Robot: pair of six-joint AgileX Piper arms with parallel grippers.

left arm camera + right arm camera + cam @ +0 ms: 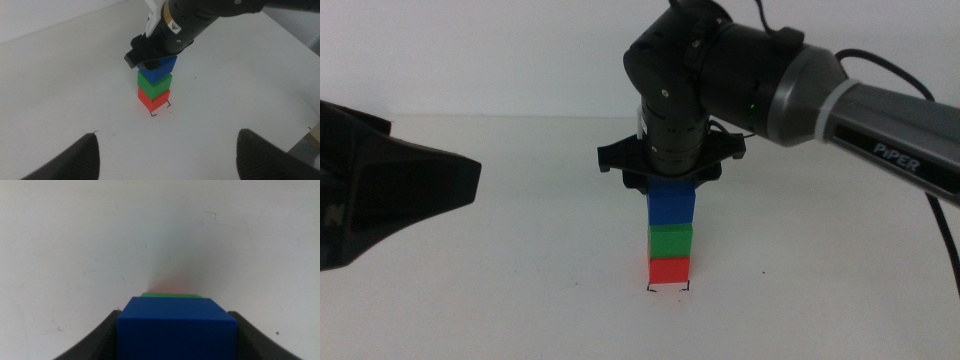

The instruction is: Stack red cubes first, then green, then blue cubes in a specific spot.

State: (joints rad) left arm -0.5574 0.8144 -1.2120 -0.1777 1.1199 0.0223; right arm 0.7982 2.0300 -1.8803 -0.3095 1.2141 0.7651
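Red, green and blue make one upright column on the white table (470, 300). The red cube (669, 270) sits at the bottom, right at the two small black corner marks (668, 289) that outline the target spot. The green cube (670, 241) rests squarely on it, and the blue cube (671, 203) lies on top of the green one, its edges roughly in line with those below.

Around the blue cube is the right gripper (671, 180), pointing down at a tilt from the arm that reaches in from the right side. In the right wrist view its two dark jaws press against opposite faces of the blue cube (176, 329), so it is clenched on that cube, with a sliver of green (172, 295) showing just beyond.

Well apart from the stack, the left gripper (380, 190) waits at the left edge of the middle view, its jaws spread wide and holding nothing, with the tower in sight between them in its own wrist view.
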